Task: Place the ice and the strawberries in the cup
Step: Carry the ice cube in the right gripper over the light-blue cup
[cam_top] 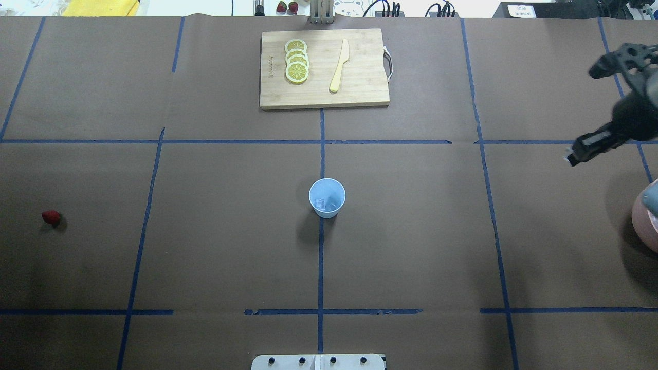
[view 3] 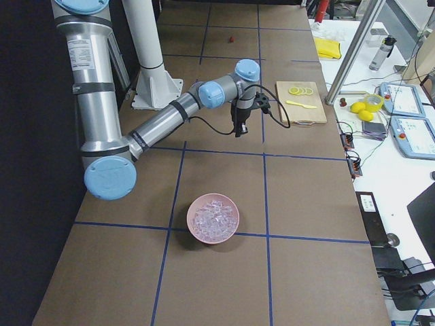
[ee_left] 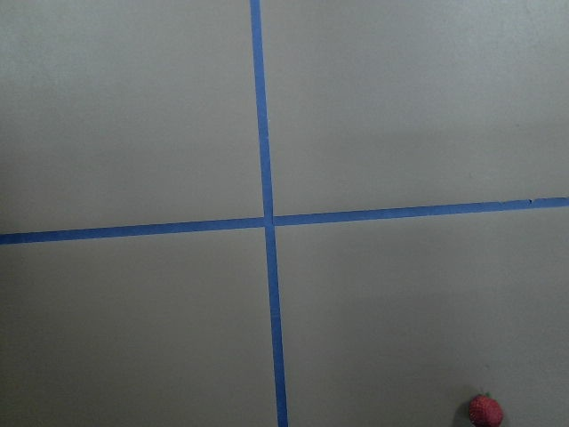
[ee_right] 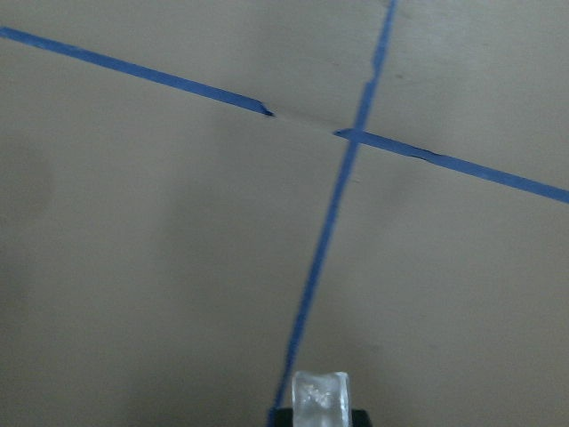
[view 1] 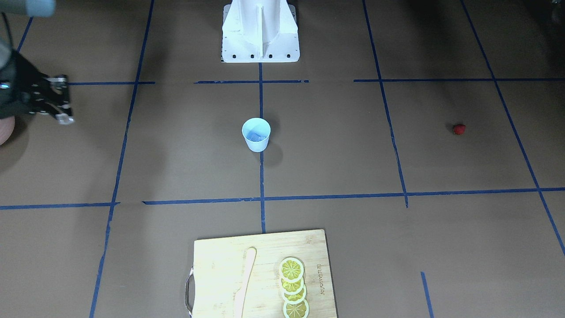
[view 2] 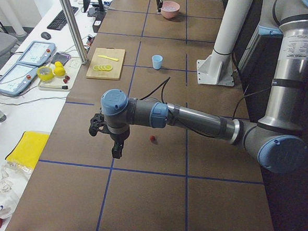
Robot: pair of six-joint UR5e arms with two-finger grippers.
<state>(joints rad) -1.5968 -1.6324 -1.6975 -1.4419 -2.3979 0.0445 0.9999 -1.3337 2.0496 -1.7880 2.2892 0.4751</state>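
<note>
Pale, glassy ice cube (ee_right: 320,396) sits pinched between the jaws of your right gripper (view 1: 64,116), low in the wrist view. Held over bare table like that, it reads as a load in transit from the pink bowl (view 3: 212,240) of ice at the right edge toward the cup (cam_top: 327,198). That light-blue cup stands upright at the table's centre, well to the left of that gripper. One cube may already lie in it, though it shows too small to be sure. Your left gripper (view 2: 114,147) hangs over the left side near the strawberry (cam_top: 50,217), which lies alone on the table. You cannot tell whether its jaws are spread. It looks staged for the berry. At the far side, the cutting board (cam_top: 360,92) with lemon slices (cam_top: 297,60) and knife (cam_top: 339,66) lies off the route.
</note>
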